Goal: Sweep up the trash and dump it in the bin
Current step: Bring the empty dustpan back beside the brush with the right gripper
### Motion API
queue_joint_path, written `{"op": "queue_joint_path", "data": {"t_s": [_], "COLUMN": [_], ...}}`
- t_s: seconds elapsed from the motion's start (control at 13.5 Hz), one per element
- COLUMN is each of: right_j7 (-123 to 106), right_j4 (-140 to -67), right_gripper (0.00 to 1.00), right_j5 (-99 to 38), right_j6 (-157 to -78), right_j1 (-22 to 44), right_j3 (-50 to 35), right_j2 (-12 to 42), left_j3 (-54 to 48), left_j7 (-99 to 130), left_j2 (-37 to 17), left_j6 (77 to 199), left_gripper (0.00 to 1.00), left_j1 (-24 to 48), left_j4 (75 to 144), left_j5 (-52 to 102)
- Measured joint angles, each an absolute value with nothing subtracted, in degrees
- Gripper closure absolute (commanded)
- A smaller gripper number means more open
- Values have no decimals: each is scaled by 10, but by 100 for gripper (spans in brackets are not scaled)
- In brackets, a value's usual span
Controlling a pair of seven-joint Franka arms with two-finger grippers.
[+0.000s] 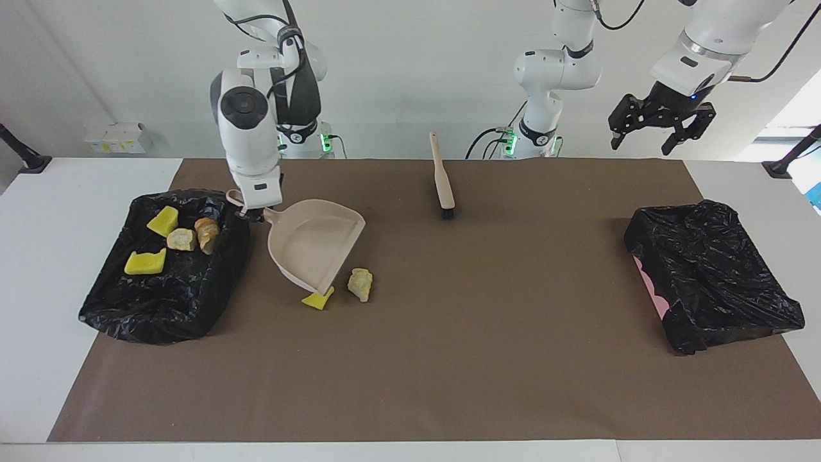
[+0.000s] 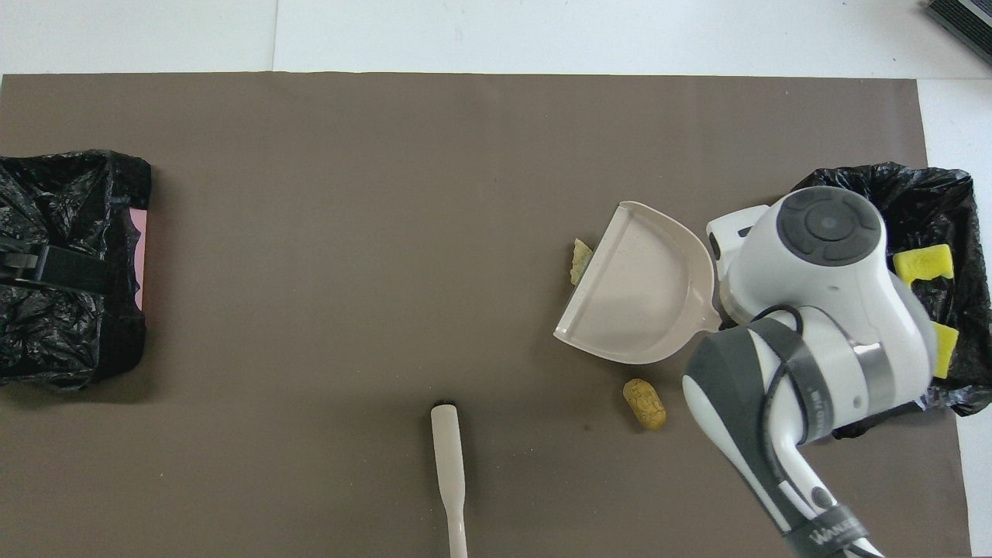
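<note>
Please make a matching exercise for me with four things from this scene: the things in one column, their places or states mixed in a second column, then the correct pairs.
Things
1. dustpan
2. brush
3. flat yellow sponge piece
4. left claw

Places or states
A. open, raised, holding nothing
B. in the black-lined bin at the right arm's end
C. held by the right claw
D. lying untouched on the mat, near the robots

Pairs: 1-C, 2-D, 3-B, 4-A
</note>
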State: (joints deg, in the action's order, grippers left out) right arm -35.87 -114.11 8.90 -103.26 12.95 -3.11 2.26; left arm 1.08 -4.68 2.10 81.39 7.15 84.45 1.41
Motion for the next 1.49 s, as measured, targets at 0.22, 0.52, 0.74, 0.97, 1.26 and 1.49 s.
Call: {"op": "queue_joint_path", "data": {"t_s": [0.22,0.52,0.74,0.97,1.26,1.49], "right_j7": [-198,-2,110,196,282,308], "right_j4": [-1136,-1100,-1049,-974,-867,-831], "right_gripper": [100,100,100,100,100,0], "right_j5": [46,-14,-36,-72,-79,-113], "right_j6": [-1052,-1089,-1091,-1091,-1092,-1113], "right_j1": [180,221,254,284,301,301], "right_j3": [-31,-31,-31,-31,-31,-30], "right_j2": [46,84,122,187,290,332], "left_j3": [11,11,11,11,11,11], "left_j7": [-47,-47,-47,-47,-47,-47], "left_j2": [21,21,21,21,21,21], "left_j6": [814,814,814,814,814,814], "left_gripper": [0,0,0,0,0,0], "left_j1": [72,72,72,72,72,72], "left_j4": [844,844,844,844,844,844], "left_j5": [14,14,14,14,14,14]}}
